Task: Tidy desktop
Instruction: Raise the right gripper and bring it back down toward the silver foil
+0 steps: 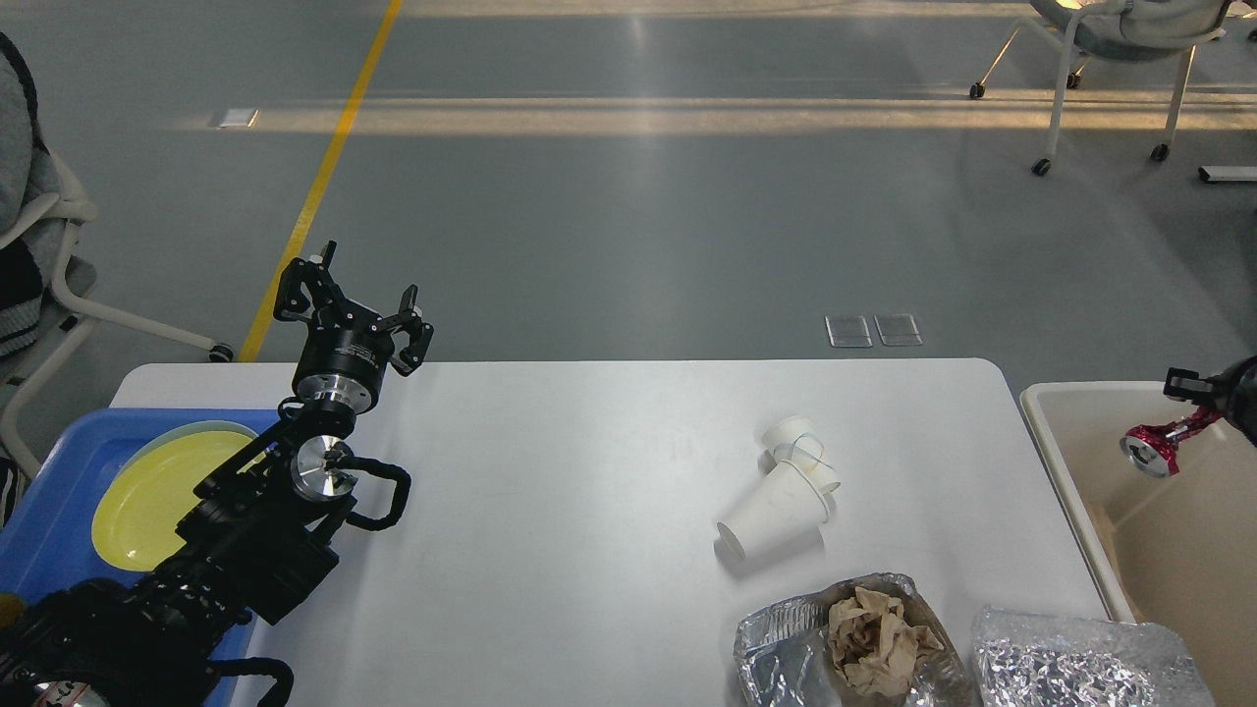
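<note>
Red can (1151,454) in right gripper (1178,432) over bin (1065,398) — left gripper (355,304) spread

Grey floor (628,216), yellow line (319,182) at left, sunlight band across far side, wheeled chair (1110,59) top right.

Colours of the bench scene.
White bench (570,550) carrying white paper cups (781,496); blue tray (59,462) with a yellow plate (147,496); silver foil containers (1070,668), one holding brown crumpled paper (874,643); cream bin (1080,471); red can (1149,450); black left hand (349,314); grey floor (628,226) with a yellow line (324,167).
</note>
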You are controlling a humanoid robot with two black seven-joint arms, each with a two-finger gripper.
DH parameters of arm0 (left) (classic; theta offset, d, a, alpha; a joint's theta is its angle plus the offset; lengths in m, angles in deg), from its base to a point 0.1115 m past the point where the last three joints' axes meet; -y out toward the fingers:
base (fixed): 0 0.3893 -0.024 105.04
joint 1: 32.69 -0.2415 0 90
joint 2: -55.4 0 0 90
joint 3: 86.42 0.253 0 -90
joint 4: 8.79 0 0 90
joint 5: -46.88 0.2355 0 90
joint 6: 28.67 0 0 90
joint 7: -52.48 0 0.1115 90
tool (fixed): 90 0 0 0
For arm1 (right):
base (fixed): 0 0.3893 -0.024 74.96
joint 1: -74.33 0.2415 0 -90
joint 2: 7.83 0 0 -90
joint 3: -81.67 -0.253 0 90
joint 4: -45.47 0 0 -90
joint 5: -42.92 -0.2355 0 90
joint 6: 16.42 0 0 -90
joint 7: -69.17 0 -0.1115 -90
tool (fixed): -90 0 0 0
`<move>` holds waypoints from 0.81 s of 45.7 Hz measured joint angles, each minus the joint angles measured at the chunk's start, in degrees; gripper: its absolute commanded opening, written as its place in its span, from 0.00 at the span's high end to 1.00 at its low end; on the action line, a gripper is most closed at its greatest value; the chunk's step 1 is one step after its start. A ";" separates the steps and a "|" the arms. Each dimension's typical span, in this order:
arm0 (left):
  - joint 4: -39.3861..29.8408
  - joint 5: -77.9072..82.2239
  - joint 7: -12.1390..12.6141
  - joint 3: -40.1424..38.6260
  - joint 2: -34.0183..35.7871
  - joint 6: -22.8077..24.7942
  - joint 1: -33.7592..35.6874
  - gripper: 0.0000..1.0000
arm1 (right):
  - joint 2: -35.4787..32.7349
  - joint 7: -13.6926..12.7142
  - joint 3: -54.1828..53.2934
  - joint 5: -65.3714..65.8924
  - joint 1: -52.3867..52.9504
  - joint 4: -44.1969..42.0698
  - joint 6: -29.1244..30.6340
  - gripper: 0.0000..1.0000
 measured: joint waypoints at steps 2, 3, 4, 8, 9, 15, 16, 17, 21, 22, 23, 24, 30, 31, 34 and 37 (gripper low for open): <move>0.00 0.00 0.00 0.00 0.00 0.00 0.00 0.00 | 0.20 0.04 0.08 -0.01 -0.66 -0.01 -0.73 0.00; 0.00 0.00 0.00 0.00 0.00 0.00 0.00 0.00 | 0.22 0.06 0.07 -0.01 -0.72 -0.01 -0.81 0.00; 0.00 0.00 0.00 0.00 0.00 0.00 0.00 0.00 | 0.24 0.09 0.07 -0.02 -0.76 -0.01 -0.87 0.00; 0.00 0.00 0.00 0.00 0.00 0.00 0.00 0.00 | 0.25 0.17 0.04 -0.07 -0.80 -0.01 -0.96 0.00; 0.00 0.00 0.00 0.00 0.00 0.00 0.00 0.00 | 0.25 0.19 0.02 -0.08 -0.75 0.00 -0.96 0.00; 0.00 0.00 0.00 0.00 0.00 0.00 0.00 0.00 | 0.38 0.37 -0.18 -0.15 0.29 0.55 -0.97 0.00; 0.00 0.00 0.00 0.00 0.00 0.00 0.00 0.00 | 0.40 0.40 -0.22 -0.17 0.63 0.67 -0.94 0.00; 0.00 0.00 0.00 0.00 0.00 0.00 0.00 0.00 | 0.41 0.44 -0.30 -0.21 1.08 0.83 -0.86 0.00; 0.00 0.00 0.00 0.00 0.00 0.00 0.00 0.00 | 0.31 0.54 -0.64 -0.39 4.01 2.86 -0.44 0.00; 0.00 0.00 0.00 0.00 0.00 0.00 -0.01 0.00 | 0.15 0.56 -0.69 -0.44 5.25 4.23 -0.32 0.00; 0.00 0.00 0.00 0.00 0.00 0.00 -0.01 0.00 | -0.01 0.56 -0.70 -0.48 6.36 5.52 -0.21 0.00; 0.00 0.00 0.00 0.00 0.00 0.00 -0.01 0.00 | -0.20 0.55 -0.69 -0.52 7.64 7.03 -0.08 0.00; 0.00 0.00 0.00 0.00 0.00 0.00 -0.01 0.00 | -3.30 0.55 -0.69 -0.74 18.26 19.00 2.24 0.00; 0.00 0.00 0.00 0.00 0.00 0.00 -0.01 0.00 | -3.91 0.54 -0.70 -0.76 20.16 21.12 2.97 0.00; 0.00 0.00 0.00 0.00 0.01 0.00 -0.01 0.00 | -5.68 0.47 -0.72 -0.78 26.57 27.83 5.90 0.00; 0.00 0.00 0.00 0.00 0.00 0.00 -0.03 0.00 | -7.28 0.36 -0.75 -0.79 33.07 33.62 9.86 0.00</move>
